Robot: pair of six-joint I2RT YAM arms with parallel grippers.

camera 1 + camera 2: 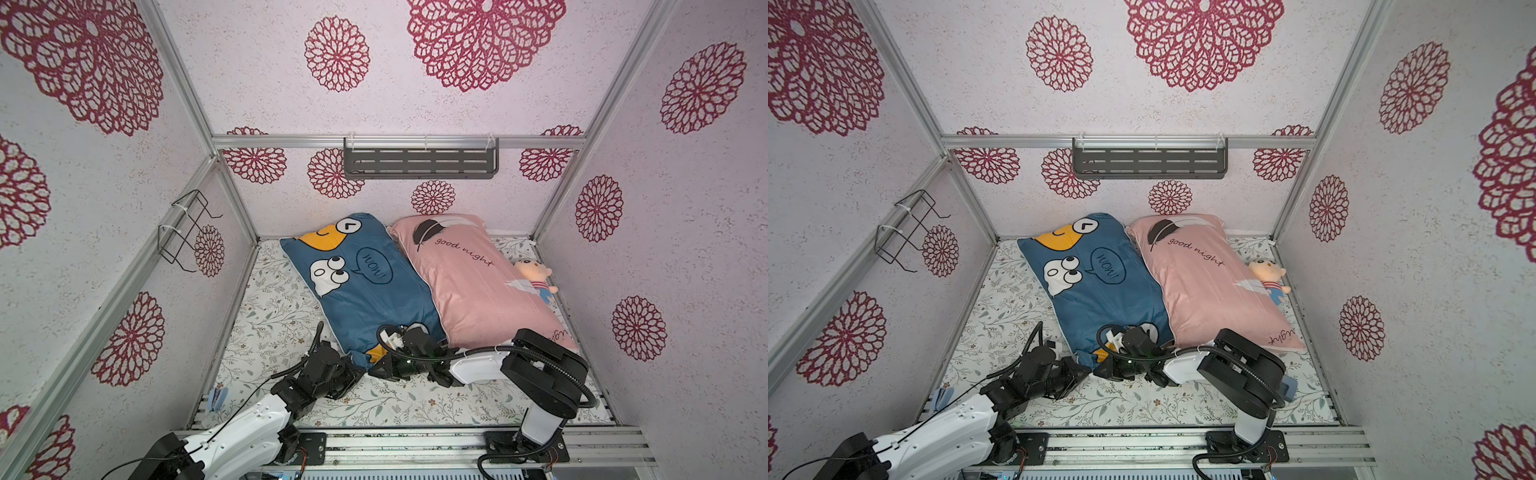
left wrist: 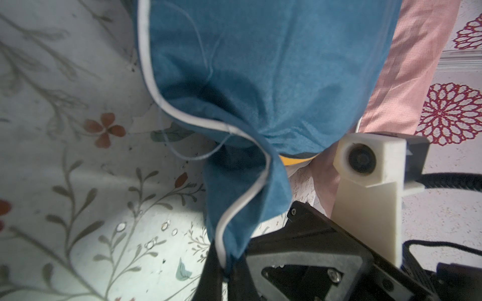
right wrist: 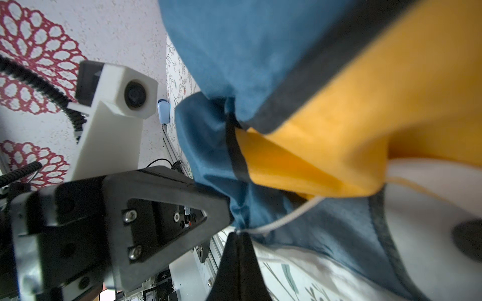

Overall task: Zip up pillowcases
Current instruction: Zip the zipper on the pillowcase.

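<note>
A floral sheet (image 1: 270,316) covers the floor, between pale walls printed with red rosettes. On it the blue pillow (image 1: 365,291) lies lengthwise, its far end near the back wall and its near end at my two pincers. The pink pillow (image 1: 469,286) lies along its right side, touching it. A doll (image 1: 536,276) rests against the pink one's right edge.

My left pincer (image 2: 226,271) is closed on the blue pillow's near left corner. The cloth there is drawn out into a narrow peak, and its white piping (image 2: 250,192) runs down into my fingertips.

My right pincer (image 3: 238,235) is pinched tight on the same near edge, where the piping ends just below the yellow patch (image 3: 352,130). The blue cloth bunches into folds above that grip.

The two pincers sit just beside each other, tips almost meeting, with the gathered blue corner between them. In both top views my right arm reaches across in front of the pink pillow's near end to get there.
</note>
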